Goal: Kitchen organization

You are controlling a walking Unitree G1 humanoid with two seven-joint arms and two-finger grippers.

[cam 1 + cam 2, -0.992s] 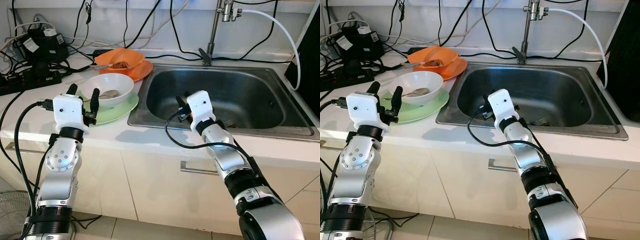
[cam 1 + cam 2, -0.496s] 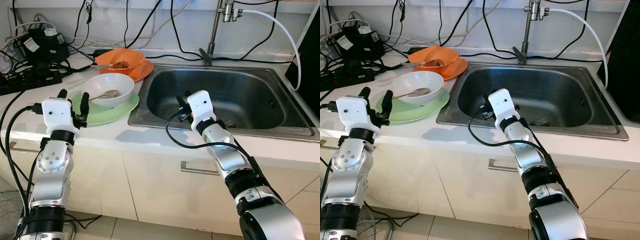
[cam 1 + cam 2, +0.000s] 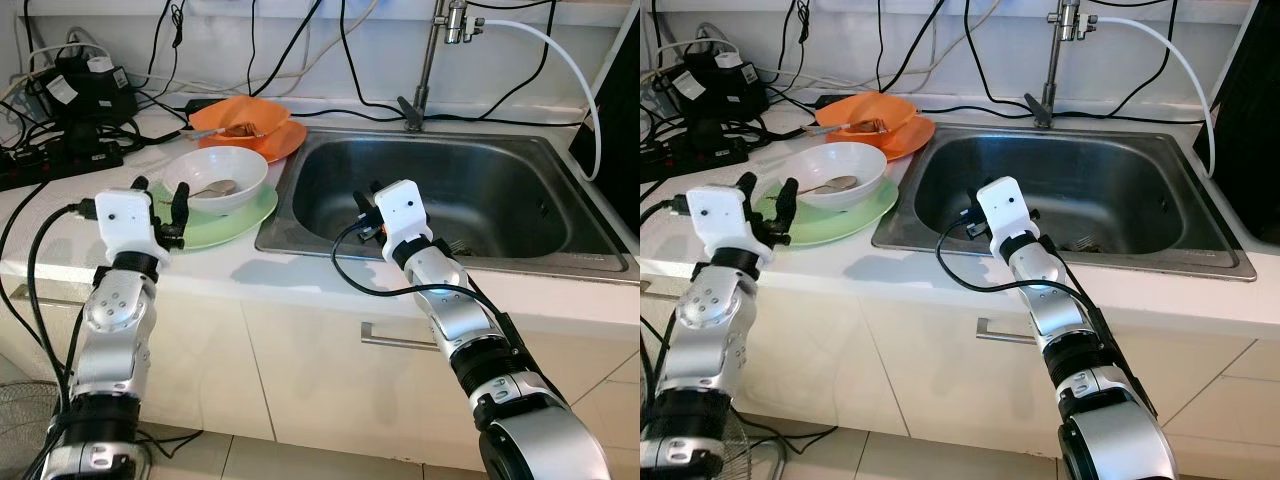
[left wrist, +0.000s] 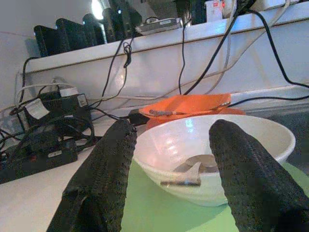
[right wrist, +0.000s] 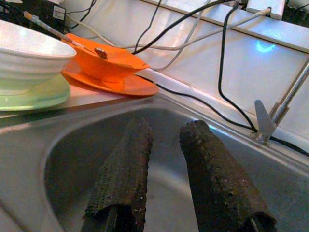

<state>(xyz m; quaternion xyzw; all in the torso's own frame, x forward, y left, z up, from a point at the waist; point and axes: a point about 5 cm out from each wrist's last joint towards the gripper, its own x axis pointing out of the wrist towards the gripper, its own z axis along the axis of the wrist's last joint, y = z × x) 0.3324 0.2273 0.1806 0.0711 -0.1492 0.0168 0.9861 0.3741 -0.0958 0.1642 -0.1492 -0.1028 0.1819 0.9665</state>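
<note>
the left claw (image 3: 160, 205) is held above the front edge of the white table (image 3: 240, 265), fingers spread and released, grasping nothing, and pointed at the white bowl (image 3: 215, 178) just beyond it. in the left wrist view the two fingers (image 4: 104, 179) frame that bowl without touching it. the white bowl stands upright on a light green plate (image 3: 235, 220), which lies flat on the table just beside the left rim of the steel sink (image 3: 450, 190). a spoon (image 3: 210, 189) lies inside the bowl, its handle leaning towards the left rim. behind these, near the wall, an orange bowl (image 3: 243, 115) sits on an orange plate (image 3: 275, 142), with a utensil (image 3: 845, 127) resting across the bowl. the right claw (image 5: 164, 174) is over the left half of the sink basin, a little above rim level; its fingers (image 5: 123, 169) stand apart with a narrow gap between them, released, grasping nothing. a small dark item (image 3: 458, 246) lies on the sink floor near the right arm; what it is cannot be told. a tap (image 3: 432, 60) rises behind the sink, and black cables and a power strip (image 3: 50, 165) occupy the left rear of the table.
</note>
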